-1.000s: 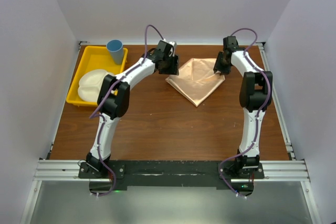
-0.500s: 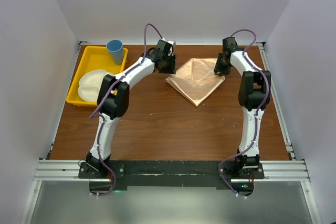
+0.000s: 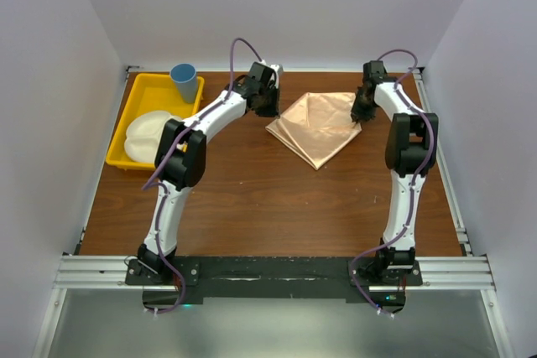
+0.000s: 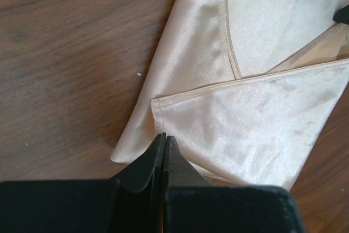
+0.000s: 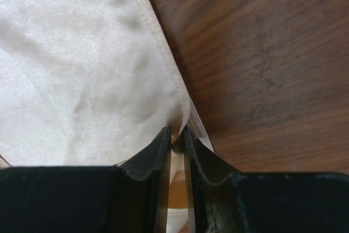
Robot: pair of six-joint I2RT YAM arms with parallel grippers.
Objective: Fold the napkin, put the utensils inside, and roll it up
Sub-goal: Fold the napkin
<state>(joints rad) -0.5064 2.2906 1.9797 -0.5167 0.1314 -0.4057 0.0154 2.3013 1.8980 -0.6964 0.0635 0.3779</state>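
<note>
The peach-orange napkin (image 3: 317, 127) lies folded in loose layers on the far middle of the brown table. My left gripper (image 3: 268, 110) is at its left corner. In the left wrist view the jaws (image 4: 164, 136) are pressed together, and the hem of the upper napkin layer (image 4: 245, 107) runs in between the tips. My right gripper (image 3: 362, 115) is at the right corner. There the fingers (image 5: 175, 135) stand a narrow gap apart with a bunched fold of the napkin (image 5: 82, 64) pinched between them. The utensils are out of view.
A yellow tray (image 3: 151, 78) sits at the far left and holds a white divided plate (image 3: 147, 136) and a blue cup (image 3: 185, 81). White walls close the table on three sides. Both arm bases are bolted at the near edge.
The left jaws have gone from open to fully closed at the napkin's left corner. The right jaws have narrowed onto the right corner, and that gripper has shifted slightly to the right.
</note>
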